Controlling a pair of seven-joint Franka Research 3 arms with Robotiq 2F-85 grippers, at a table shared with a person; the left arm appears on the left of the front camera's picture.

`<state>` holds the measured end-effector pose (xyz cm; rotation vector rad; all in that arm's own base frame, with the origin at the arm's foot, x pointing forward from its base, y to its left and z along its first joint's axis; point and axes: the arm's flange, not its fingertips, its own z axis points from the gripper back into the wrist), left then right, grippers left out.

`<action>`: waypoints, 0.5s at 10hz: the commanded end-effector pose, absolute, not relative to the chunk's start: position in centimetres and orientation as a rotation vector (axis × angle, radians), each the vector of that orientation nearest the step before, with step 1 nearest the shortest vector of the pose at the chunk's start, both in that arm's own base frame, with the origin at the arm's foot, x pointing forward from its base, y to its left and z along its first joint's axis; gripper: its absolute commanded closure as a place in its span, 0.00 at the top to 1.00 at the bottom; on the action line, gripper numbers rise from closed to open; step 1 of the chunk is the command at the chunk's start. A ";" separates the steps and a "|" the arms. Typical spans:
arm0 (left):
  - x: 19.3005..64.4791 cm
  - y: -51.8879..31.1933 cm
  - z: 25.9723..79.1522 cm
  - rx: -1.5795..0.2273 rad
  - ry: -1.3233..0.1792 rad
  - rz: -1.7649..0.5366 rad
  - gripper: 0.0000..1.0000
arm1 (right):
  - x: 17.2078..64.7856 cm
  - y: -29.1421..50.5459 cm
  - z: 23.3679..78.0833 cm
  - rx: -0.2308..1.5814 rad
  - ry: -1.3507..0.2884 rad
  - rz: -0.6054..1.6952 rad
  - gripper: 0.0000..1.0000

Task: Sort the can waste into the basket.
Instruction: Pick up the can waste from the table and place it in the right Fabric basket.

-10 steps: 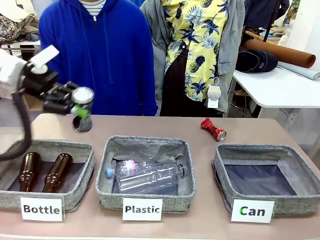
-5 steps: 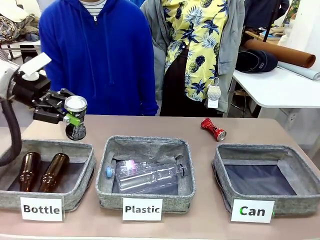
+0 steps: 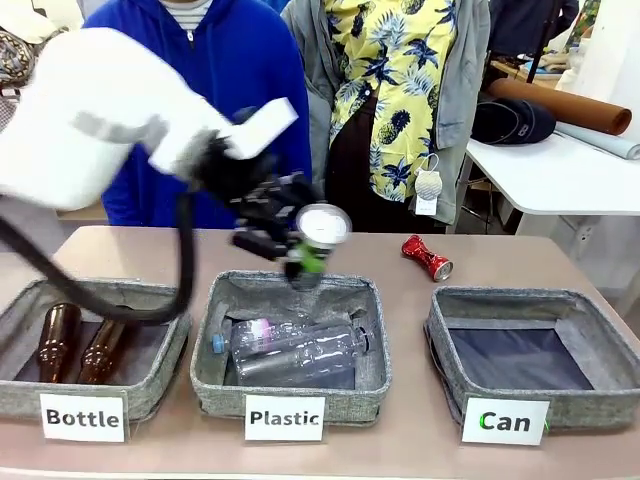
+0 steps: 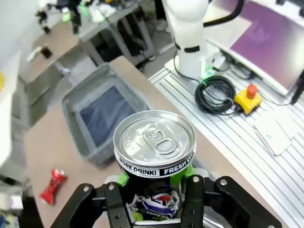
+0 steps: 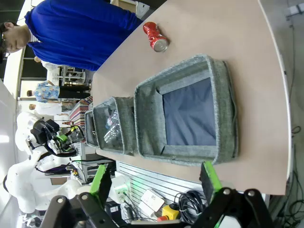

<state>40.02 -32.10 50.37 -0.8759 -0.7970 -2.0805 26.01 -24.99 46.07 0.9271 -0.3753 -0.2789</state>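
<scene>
My left gripper (image 3: 303, 256) is shut on a slim dark can (image 3: 320, 228) with a silver top, which hangs tilted above the far edge of the "Plastic" basket. The left wrist view shows the can's lid (image 4: 154, 141) up close between the green pads. A shiny red crushed can (image 3: 427, 258) lies on its side on the table, behind the "Can" basket (image 3: 441, 335). That grey basket has nothing in it (image 5: 190, 114). The red can (image 5: 156, 36) lies beyond the basket in the right wrist view, where my right gripper (image 5: 154, 180) stands open with nothing between its fingers.
The "Plastic" basket (image 3: 205, 360) in the middle holds clear bottles. The "Bottle" basket (image 3: 170, 355) on the left holds two brown bottles. Two people stand close behind the table's far edge. A white side table (image 3: 560, 180) stands to the right.
My left arm has swung right with the dark can, from behind the "Bottle" basket to above the "Plastic" basket. The red can has not moved.
</scene>
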 end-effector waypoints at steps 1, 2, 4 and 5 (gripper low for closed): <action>43.7 -39.6 52.1 -0.736 -0.625 -2.250 0.41 | 24.2 -25.8 45.5 0.894 -0.330 -0.260 1.00; 44.9 -52.3 52.6 -0.645 -0.431 -2.297 0.41 | 21.4 -28.7 44.8 0.907 -0.368 -0.339 1.00; 46.2 -57.3 51.3 -0.652 -0.345 -2.270 0.41 | 21.0 -29.7 44.5 0.953 -0.414 -0.337 1.00; 47.0 -64.1 48.9 -0.678 -0.219 -2.230 0.41 | 23.0 -27.4 45.1 0.914 -0.378 -0.327 1.00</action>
